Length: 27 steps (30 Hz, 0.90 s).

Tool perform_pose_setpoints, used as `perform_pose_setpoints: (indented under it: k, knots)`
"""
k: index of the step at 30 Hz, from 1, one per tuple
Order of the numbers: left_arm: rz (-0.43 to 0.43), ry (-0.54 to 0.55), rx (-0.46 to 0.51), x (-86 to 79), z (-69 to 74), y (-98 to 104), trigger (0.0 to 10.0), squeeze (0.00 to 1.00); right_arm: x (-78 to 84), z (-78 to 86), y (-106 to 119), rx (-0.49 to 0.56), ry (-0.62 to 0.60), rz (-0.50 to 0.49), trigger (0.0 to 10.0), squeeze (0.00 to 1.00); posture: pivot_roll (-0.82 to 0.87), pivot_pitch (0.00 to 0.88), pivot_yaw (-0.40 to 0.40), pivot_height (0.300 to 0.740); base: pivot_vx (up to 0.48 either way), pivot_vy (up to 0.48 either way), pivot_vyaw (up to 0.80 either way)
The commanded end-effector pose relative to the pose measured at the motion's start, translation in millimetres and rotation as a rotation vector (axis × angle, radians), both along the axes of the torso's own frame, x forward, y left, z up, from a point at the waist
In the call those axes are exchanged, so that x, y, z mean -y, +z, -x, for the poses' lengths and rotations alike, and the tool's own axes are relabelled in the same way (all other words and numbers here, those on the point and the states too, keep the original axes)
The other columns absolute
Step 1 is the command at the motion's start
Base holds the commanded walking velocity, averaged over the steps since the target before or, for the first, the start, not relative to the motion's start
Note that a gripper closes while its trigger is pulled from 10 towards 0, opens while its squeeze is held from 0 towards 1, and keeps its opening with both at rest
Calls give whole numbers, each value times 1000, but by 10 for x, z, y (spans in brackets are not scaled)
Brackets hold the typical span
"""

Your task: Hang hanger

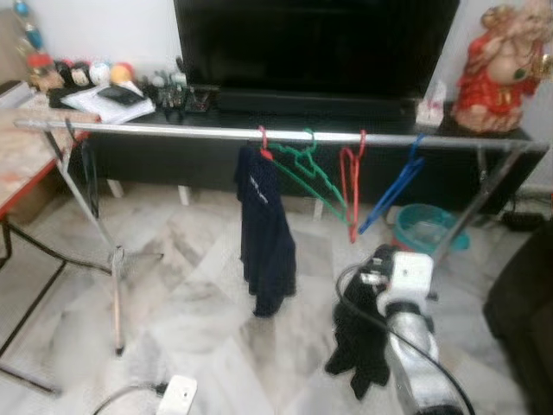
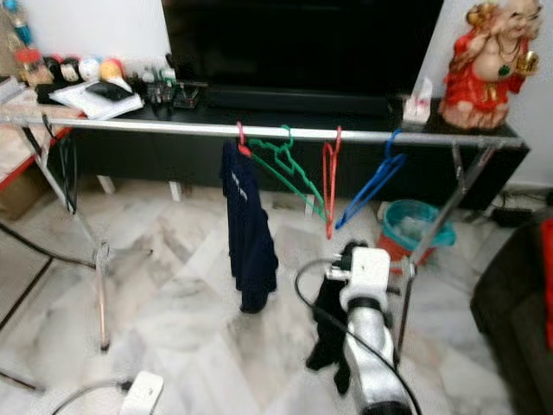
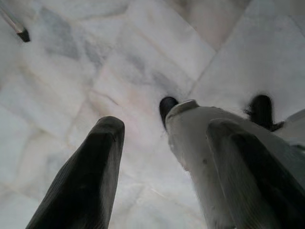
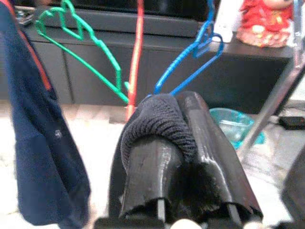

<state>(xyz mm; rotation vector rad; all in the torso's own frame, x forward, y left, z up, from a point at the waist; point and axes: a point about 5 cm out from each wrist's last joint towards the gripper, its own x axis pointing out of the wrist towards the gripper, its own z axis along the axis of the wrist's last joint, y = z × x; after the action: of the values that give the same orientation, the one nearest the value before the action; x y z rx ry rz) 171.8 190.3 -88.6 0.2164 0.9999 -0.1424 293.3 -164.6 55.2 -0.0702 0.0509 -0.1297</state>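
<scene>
Right arm, head views: nearest the camera, low and right of centre, silver, with the right tool (image 1: pixel 367 290) raised ahead of it and a black garment (image 1: pixel 359 341) drooping from it.
Rail, head views: a long steel rail (image 1: pixel 173 131) crosses the scene from left to right, above and beyond the tool.
Hangers, head views: a red hanger (image 1: pixel 351 186), a green hanger (image 1: pixel 311 177) and a blue hanger (image 1: pixel 393 190) hook over the rail; to their left a navy shirt (image 1: pixel 263 233) hangs from another red hook.
Behind, head views: a dark surface (image 1: pixel 484 134) carries a TV (image 1: pixel 315 43) and a red figurine (image 1: pixel 501 69); a teal bin (image 1: pixel 428 226) stands on the floor (image 1: pixel 190 303).
Left tool, left wrist view: the left tool (image 3: pixel 164 148) points down at marble floor, fingers spread wide with nothing between them; a pale foot sits between.
Right tool, right wrist view: fingers (image 4: pixel 152 162) are closed on a fold of the black garment, which bulges over the tips.
Key relation, right wrist view: the rail is out of view above, the red hanger straight ahead and slightly left, the blue one just right; no hanger can be made out in the grip.
Judgement: the right arm is the nearer one; it would need to rise and reach forward to the rail.
</scene>
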Motion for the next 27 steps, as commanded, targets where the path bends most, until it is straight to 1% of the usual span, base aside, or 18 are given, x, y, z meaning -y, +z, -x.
perform_pose_setpoints:
  k: [1,17,22,24,25,27]
  knots:
    - [2,-8,4,14,-17,6,10000,0,47,-24,63,31,-8,9,10000,0,64,0,8,740,0,-322,0]
    - [2,-6,5,16,-17,6,10000,0,74,-11,9,10,-19,14,10000,0,63,0,6,740,0,-315,0]
    - [1,0,6,15,-17,6,10000,0,101,9,-67,-23,-29,16,10000,0,64,0,4,740,0,0,0]
    - [-4,-2,12,12,-20,8,10000,0,112,19,-112,-46,-35,17,10000,0,61,0,5,740,0,0,0]
    - [-19,-18,23,9,-31,15,10000,0,133,31,-179,-82,-47,7,10000,0,56,0,6,740,0,0,0]
    - [-19,-18,23,9,-31,15,10000,0,133,31,-179,-82,-47,7,10000,0,56,0,6,740,0,0,0]
